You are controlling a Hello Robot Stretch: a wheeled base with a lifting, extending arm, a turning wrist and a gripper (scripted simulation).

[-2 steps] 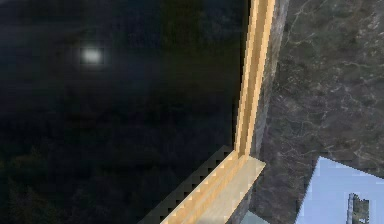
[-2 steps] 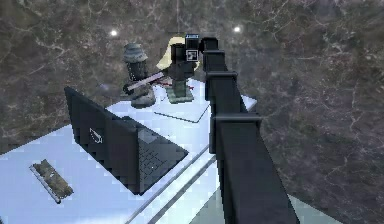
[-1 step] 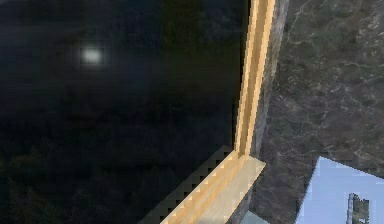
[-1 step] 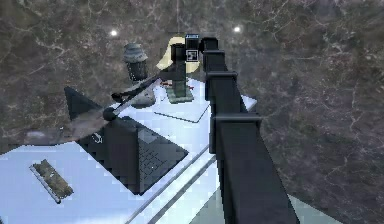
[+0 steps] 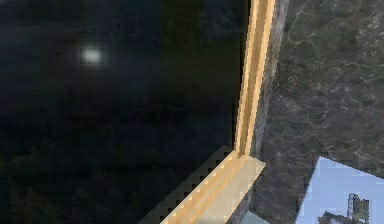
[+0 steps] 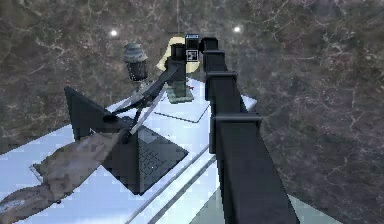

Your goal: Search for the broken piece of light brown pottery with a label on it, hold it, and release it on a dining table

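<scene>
Item: pale brown lump point(image 6: 179, 49), likely the pottery piece, noted at upper centre, beside a dark jar point(image 6: 135, 62). The arm point(image 6: 235, 135) is extended across the table point(image 6: 130, 208), past a laptop point(image 6: 120, 145) — presumably to reach the lump. Gripper point(image 6: 160, 85): finger spacing and any hold cannot be told.

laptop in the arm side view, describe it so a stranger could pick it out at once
Start at the pale table under the dark marbled wall, then go left of the arm's dark bar. The laptop stands open there, beside a brownish cloth. It is the only black, hinged thing, unlike the rounded grey vessel farther back.
</scene>
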